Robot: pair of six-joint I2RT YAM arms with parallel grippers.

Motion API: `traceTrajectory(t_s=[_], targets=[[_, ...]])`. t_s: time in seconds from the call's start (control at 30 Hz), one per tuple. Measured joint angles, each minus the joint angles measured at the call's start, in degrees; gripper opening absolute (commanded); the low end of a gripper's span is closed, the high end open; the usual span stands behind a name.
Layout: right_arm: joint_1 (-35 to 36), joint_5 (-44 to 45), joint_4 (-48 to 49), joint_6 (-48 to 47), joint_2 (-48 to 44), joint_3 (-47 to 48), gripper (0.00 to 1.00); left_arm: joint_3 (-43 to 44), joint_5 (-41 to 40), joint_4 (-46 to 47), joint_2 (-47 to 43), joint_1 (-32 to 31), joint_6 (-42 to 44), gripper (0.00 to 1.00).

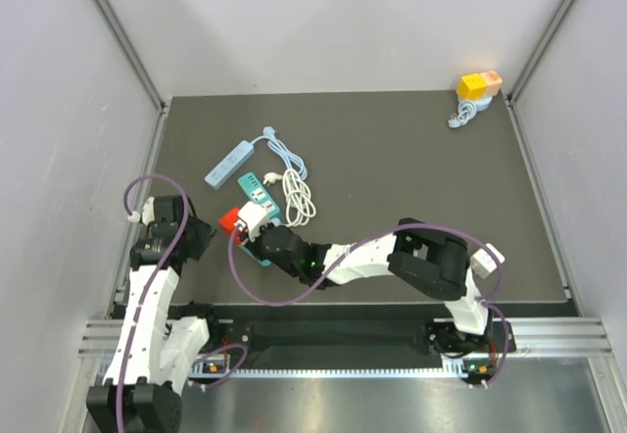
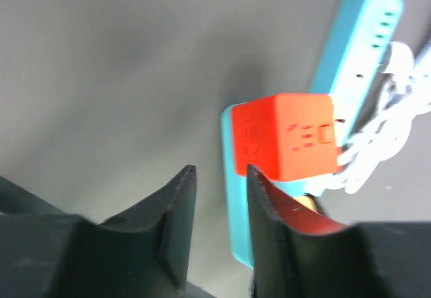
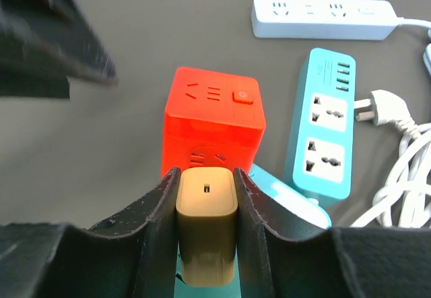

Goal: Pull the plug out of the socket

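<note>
Right wrist view: right gripper (image 3: 206,174) is clamped shut on the tan plug (image 3: 206,220), one finger on each flat side. That grip lets a pull run straight back along the pin axis. The plug's front end sits against the near face of the red socket cube (image 3: 214,126). Can't tell from any view whether the pins are seated or already out.

Left wrist view: left gripper (image 2: 219,171) is part open with nothing between its fingers. One fingertip is still short of the cube's lower corner; no contact yet. It's on the side of the cube opposite the plug, which reads as a bracing position. With the jaws apart it isn't holding the cube.

Top view: cube is over the near-left part of the bench, closer to the left edge than the right. The teal power strip (image 1: 257,193) is just behind it, the white strip (image 1: 227,162) further back, and the coiled white cable (image 1: 297,195) beside those. A yellow-orange cube (image 1: 478,85) sits in the far-right corner, well apart and not involved.

Risk as I see it: the cube is held up off the bench by the plug, so unbraced it will likely drag along with the plug.
</note>
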Motion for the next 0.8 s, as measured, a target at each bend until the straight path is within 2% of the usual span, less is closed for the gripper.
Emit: traceTrajectory(t_s=[0.13,0.2,0.23,0.3,0.57,0.67,0.73,0.8], targets=[[0.44,0.22,-1.40,0.26,-1.31,-0.76,0.42,-0.79,2.60,0.09,-4.11,0.00,-0.20,0.48],[0.46,0.22,-2.43,0.66,-2.03,-0.76,0.48,-1.66,4.46,0.13,-5.22,0.00,-0.33,0.48],[0.44,0.22,-3.06,0.92,-2.47,-0.76,0.56,-2.19,5.51,0.04,-5.73,0.00,-0.35,0.46],[0.44,0.00,-4.90,1.46,-3.56,-0.76,0.66,-3.30,7.32,-0.09,-6.84,0.00,-0.50,0.44],[0.44,-3.30,-10.71,5.25,-8.55,-1.14,0.69,-5.60,10.71,-0.39,-13.86,-0.04,-1.16,0.41],[0.44,-3.69,-12.66,6.27,-9.66,-1.44,0.82,-6.27,12.48,-0.22,-14.23,-0.04,-1.20,0.42],[0.44,-4.13,-14.43,6.64,-9.81,-1.49,0.85,-6.99,13.75,0.00,-14.16,-0.04,-0.98,0.37],[0.42,-4.26,-15.93,7.39,-9.94,-2.16,0.86,-7.21,14.64,0.02,-13.77,-0.04,-0.24,0.36]])
